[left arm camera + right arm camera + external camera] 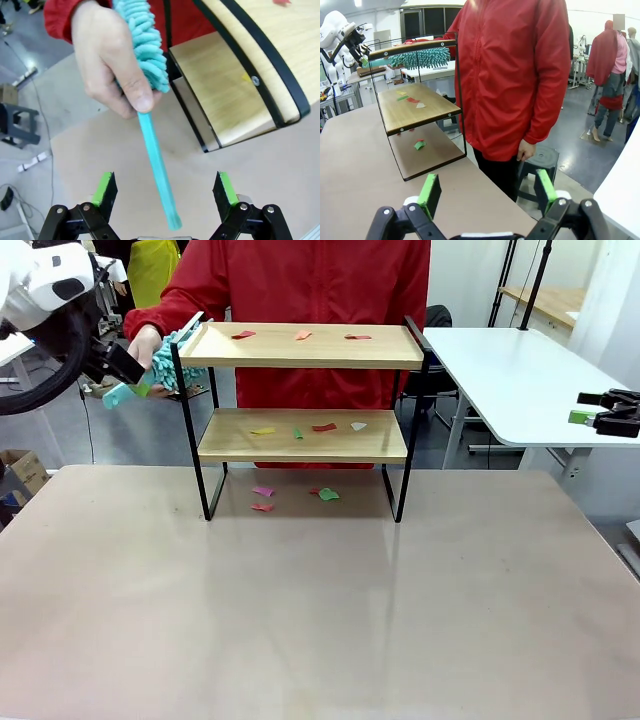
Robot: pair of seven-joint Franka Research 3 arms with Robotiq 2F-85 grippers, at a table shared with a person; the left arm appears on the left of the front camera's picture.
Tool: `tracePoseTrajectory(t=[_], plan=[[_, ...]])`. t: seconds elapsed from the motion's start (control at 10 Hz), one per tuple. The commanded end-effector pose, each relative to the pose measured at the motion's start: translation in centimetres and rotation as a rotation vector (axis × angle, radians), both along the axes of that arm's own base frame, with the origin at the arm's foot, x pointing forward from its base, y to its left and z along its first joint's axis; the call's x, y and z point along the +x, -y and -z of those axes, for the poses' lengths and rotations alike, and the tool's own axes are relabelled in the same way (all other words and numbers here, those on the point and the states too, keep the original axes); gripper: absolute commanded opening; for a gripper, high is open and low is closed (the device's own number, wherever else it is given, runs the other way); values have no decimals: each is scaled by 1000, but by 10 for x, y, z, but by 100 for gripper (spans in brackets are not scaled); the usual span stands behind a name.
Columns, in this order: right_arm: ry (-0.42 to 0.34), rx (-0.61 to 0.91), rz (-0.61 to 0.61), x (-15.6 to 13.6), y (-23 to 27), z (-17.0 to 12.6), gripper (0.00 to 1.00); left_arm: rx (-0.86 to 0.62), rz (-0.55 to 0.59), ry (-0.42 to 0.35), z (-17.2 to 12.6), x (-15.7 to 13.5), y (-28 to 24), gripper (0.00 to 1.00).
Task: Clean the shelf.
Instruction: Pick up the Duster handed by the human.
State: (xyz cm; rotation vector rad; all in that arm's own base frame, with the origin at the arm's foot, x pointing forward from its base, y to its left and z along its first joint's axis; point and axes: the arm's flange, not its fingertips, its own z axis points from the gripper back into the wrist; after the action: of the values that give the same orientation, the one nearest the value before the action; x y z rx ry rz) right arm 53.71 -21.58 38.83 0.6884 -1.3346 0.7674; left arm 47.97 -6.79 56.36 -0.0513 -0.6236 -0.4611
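Handing over the tool is judged the step in hand: a teal duster [156, 165] is held by its fluffy head in a person's hand [107, 60] just left of the shelf [300, 358] on the counter [300, 620]; its handle lies between the spread fingers of the left claw [165, 186], so closing there is called for next; the right claw [487, 192], apart and empty, is seen well right of the shelf; scraps [323, 427], seemingly paper, are strewn on both boards and beneath; raised rails may hinder sweeping.

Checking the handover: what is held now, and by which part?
The person's hand holds the teal duster where head meets handle; left gripper and right gripper are open, empty.
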Motion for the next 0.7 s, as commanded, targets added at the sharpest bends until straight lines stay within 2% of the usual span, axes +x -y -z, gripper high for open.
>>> tracePoseTrajectory(t=[0.0, 0.2, 0.3, 0.4, 0.5, 0.6], plan=[[-14, 2, 14, 0, -6, -7, 100, 32, -29, -10, -1, 3, 5, 100], [-14, 2, 14, 0, -6, -7, 100, 34, -35, -29, 2, 4, 4, 100], [-14, 2, 14, 0, -6, -7, 100, 35, -37, -17, 2, 9, 2, 47], [-14, 2, 14, 0, -6, -7, 100, 38, -36, -18, 1, 9, 3, 41], [-14, 2, 14, 0, -6, -7, 100, 37, -37, -20, 2, 8, 4, 0], [-14, 2, 14, 0, -6, -7, 100, 30, -30, -30, 2, 8, 4, 0]])
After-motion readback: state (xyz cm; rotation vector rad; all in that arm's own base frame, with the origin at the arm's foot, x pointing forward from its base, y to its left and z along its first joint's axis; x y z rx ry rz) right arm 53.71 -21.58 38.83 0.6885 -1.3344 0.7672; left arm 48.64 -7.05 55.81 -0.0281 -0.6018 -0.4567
